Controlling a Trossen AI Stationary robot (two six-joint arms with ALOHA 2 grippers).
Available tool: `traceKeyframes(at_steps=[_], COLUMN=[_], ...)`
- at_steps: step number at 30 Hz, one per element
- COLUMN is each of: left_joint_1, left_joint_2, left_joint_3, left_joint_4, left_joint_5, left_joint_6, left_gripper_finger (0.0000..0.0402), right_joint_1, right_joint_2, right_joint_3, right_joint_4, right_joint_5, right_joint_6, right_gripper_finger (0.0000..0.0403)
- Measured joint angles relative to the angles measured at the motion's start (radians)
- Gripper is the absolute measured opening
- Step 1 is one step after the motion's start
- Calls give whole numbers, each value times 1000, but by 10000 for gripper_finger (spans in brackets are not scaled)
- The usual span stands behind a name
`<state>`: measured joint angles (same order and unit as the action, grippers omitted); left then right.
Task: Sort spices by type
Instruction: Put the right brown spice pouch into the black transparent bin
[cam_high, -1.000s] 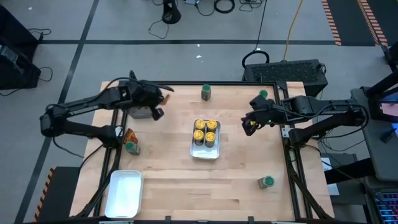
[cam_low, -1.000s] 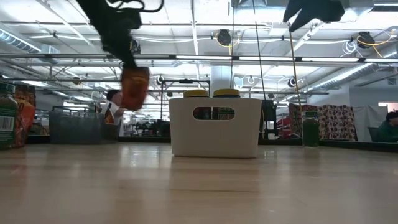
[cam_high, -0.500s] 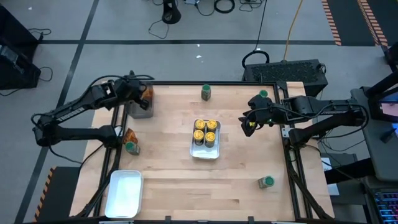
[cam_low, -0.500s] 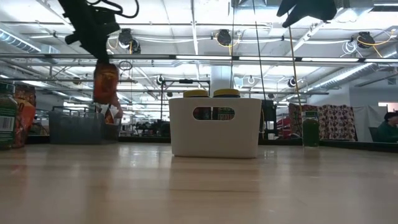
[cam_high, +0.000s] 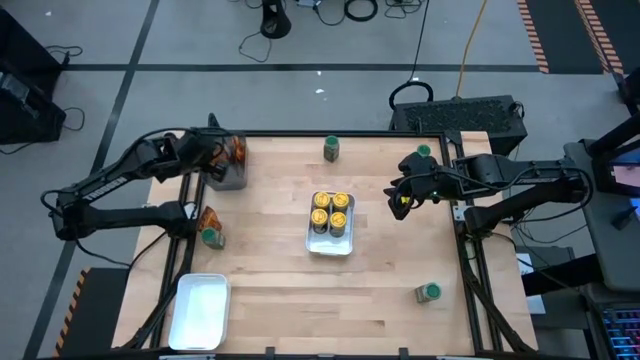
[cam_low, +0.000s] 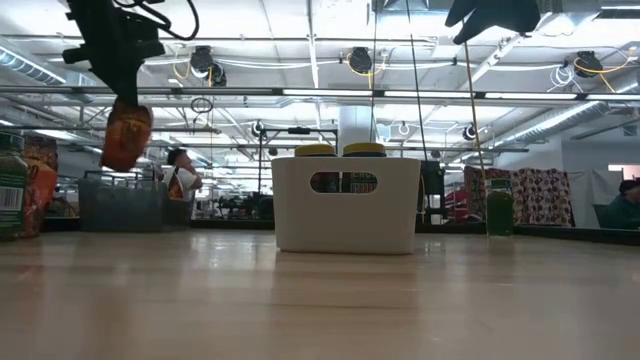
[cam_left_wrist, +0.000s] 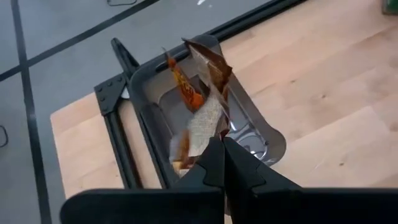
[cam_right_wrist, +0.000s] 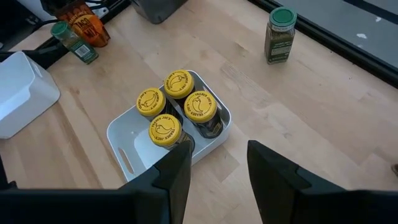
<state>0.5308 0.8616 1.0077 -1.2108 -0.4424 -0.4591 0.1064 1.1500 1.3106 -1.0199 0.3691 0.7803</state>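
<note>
Your left arm reaches along the table's far left edge, elbow folded back off the side. Your left gripper (cam_high: 222, 158) hangs above the far left corner, fingers (cam_left_wrist: 219, 163) pinched tight together, something pinched between them. Your right arm comes in from the right side, raised; your right gripper (cam_high: 400, 200) hovers mid-table, fingers (cam_right_wrist: 268, 163) parted, empty.
</note>
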Motion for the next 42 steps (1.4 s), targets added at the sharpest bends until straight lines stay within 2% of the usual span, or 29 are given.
traceKeyframes(at_steps=[13, 26, 42], left_joint_1=[0, 0, 0], left_joint_2=[1, 0, -3], left_joint_3=[-35, -254, -288], left_joint_4=[-21, 85, 68], left_joint_5=[-102, -82, -76], left_joint_6=[-96, -287, -322], left_gripper_finger=[0, 0, 0], right_joint_1=[0, 0, 0], right_joint_2=[4, 21, 20], right_joint_3=[0, 0, 0], right_joint_4=[23, 32, 37], right_joint_5=[-2, -5, -4], right_joint_6=[0, -37, -64], right_gripper_finger=[137, 137, 137])
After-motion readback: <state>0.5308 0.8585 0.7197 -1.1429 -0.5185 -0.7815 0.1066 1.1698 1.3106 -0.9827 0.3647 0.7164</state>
